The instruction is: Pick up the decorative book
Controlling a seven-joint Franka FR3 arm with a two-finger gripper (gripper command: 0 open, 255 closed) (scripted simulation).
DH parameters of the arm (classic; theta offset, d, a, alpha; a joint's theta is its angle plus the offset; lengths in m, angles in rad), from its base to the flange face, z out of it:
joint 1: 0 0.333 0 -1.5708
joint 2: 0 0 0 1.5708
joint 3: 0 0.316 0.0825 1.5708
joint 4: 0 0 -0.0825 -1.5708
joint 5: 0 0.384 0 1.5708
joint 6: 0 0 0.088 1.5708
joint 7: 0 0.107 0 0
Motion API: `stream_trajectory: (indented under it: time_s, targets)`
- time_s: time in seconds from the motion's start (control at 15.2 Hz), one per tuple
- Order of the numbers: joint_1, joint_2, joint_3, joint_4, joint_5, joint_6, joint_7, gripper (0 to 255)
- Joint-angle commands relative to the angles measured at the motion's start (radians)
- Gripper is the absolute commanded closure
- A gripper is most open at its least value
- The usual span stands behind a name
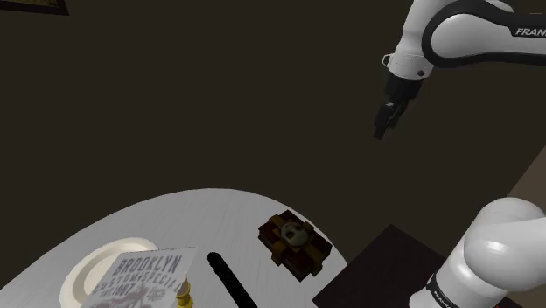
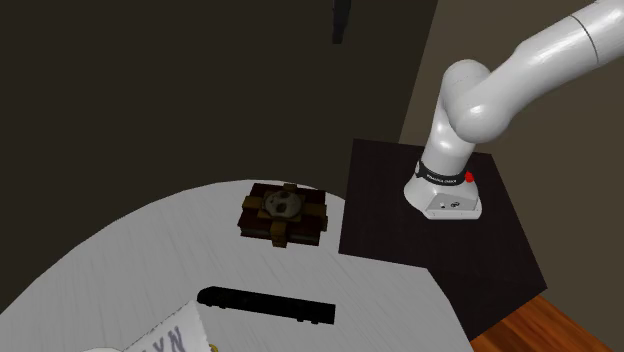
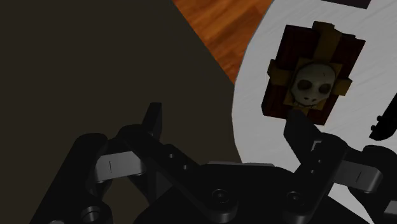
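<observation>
Wide apart and clasping nothing, the jaws: two black fingers (image 3: 153, 124) standing well clear of each other in the wrist view, carried high above the white round bench (image 1: 175, 219) by the white arm (image 1: 455, 35), against a dark backdrop. Flat on the bench, near the edge closest to the dark stand (image 2: 380, 200), the decorative book (image 1: 293, 242) — dark red-brown cover, gold bands crossing it, a pale skull face at the middle. In the wrist view, seen past the tip of one finger, untouched. Further in on the bench, apart from the book, a long black bar (image 1: 232, 280). Toward the shoulder view's lower left, a white plate (image 1: 92, 267), a print lettered BROOKLYN (image 1: 140, 280) overlapping it, and a small yellow item (image 1: 184, 297) just beside that print. Beyond the bench's rim, wooden floor (image 3: 216, 25).
</observation>
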Motion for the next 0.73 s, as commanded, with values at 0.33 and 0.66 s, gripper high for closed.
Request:
stream_trajectory:
  time_s: [0.33,0.66]
  targets:
    - [0.067,0.031,-0.025,-0.135,0.007,0.15,-0.114,0]
    - [0.135,0.087,-0.049,-0.251,0.014,0.306,-0.23,0]
